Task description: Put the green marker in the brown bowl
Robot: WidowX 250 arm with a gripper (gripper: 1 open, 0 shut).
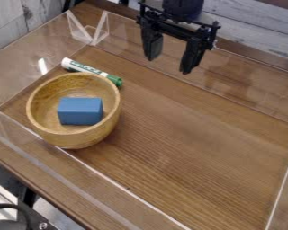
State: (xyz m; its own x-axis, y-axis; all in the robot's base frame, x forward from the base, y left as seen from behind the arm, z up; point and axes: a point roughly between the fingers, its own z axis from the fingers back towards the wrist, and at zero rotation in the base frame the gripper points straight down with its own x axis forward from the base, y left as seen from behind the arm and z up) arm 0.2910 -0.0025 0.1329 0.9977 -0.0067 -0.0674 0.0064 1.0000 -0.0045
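**Reaching for the marker with the claw spread wide**

Camera view: The brown bowl [73,111] sits on the wooden table [207,135], and everything else is easiest placed against it. The green marker [91,72] lies flat on the table just behind the bowl's far rim, close to it and perhaps touching; its dark cap points down to the right, its white barrel slants up toward the left. A blue block [82,110] already rests inside the bowl, near its middle. The gripper [172,51] hangs well beyond the bowl, up and to the right of it, pointing down with its two fingers apart and nothing between them. It is clear of the marker and of the tabletop.

The step in hand looks like the approach to the marker. To do it well, the claw should come over the barrel's middle, with its fingers turned to straddle the barrel across its narrow width rather than along its length. The descent needs care on the bowl side, since the rim is so close that a finger could clip it or nudge the marker. Clear panels [86,27] stand behind the bowl, so the path should stay low of trouble there too.
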